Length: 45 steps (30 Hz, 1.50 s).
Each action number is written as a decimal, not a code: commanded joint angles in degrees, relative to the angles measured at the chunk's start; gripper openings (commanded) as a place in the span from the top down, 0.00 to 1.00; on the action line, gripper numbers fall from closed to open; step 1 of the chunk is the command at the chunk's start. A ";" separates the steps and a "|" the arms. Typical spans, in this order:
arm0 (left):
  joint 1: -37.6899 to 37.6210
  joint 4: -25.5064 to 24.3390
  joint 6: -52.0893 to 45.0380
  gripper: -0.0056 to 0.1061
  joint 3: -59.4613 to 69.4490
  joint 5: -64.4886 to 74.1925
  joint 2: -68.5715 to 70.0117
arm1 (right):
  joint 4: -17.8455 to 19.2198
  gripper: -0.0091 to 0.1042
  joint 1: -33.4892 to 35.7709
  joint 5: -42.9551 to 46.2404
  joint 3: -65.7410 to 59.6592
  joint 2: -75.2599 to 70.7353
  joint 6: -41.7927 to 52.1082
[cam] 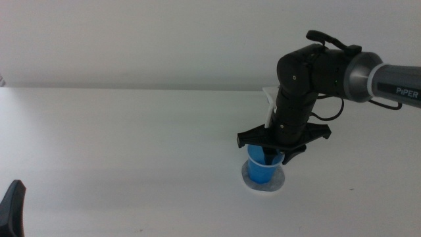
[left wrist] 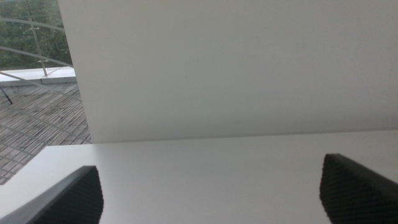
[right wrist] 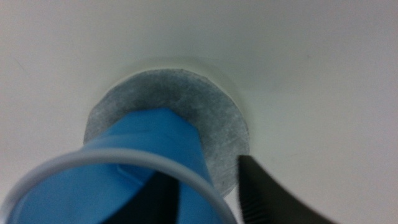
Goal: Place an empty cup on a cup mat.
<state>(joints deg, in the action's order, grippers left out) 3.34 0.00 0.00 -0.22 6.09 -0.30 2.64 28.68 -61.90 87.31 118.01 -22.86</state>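
Waiting at the far left, the left gripper [cam: 13,207] shows only as a dark tip at the table's [cam: 118,145] near edge, its textured jaws spread wide over bare white surface in its own wrist view, holding nothing. Right of centre, the right gripper [cam: 271,155] reaches down from the black Piper arm and opens around the wall of the cup [cam: 263,170], one jaw inside the mouth, one outside. The cup stands on the cup mat [cam: 263,186]. In the right wrist view the cup's base lies within the disc but off its centre. Pulling away could go wrong: the inner jaw, drawn up carelessly, may drag the rim and tip the light cup or skid it off the mat. The cup is bright blue, tapered, smooth plastic with a thin white rim; the mat is a flat, mottled grey disc, felt-like in grain, with a pale edge, slightly wider than the cup.
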 commanded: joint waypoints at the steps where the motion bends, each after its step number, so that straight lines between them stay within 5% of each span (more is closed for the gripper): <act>1: -0.48 0.00 0.00 0.11 2.35 -0.67 2.40 | 0.18 0.52 -0.19 0.43 -0.11 -0.15 -0.05; 7: -0.48 0.00 0.00 0.11 2.35 -0.67 2.40 | -0.08 0.22 -0.19 2.53 -0.11 -3.46 -0.90; 17: -0.48 0.00 0.00 0.11 2.35 -0.67 2.40 | 0.38 0.21 -7.90 8.08 -12.88 -36.50 8.48; 21: -0.48 0.00 0.00 0.11 2.35 -0.67 2.40 | 0.35 0.21 -19.59 17.57 -28.44 -55.54 17.16; 25: -0.48 0.00 0.00 0.11 2.35 -0.67 2.40 | -2.15 0.15 -27.85 36.15 -45.57 -72.95 22.45; 34: -0.48 0.00 0.00 0.11 2.35 -0.67 2.40 | -2.31 0.10 -28.01 47.10 -71.39 -98.18 34.59; 45: -0.48 0.00 0.00 0.11 2.35 -0.67 2.40 | -0.87 0.10 -28.01 53.78 -82.22 -112.19 34.91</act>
<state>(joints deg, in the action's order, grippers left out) 3.34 0.00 0.00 -0.22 6.09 -0.30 1.25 1.09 -11.03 6.63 7.20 11.47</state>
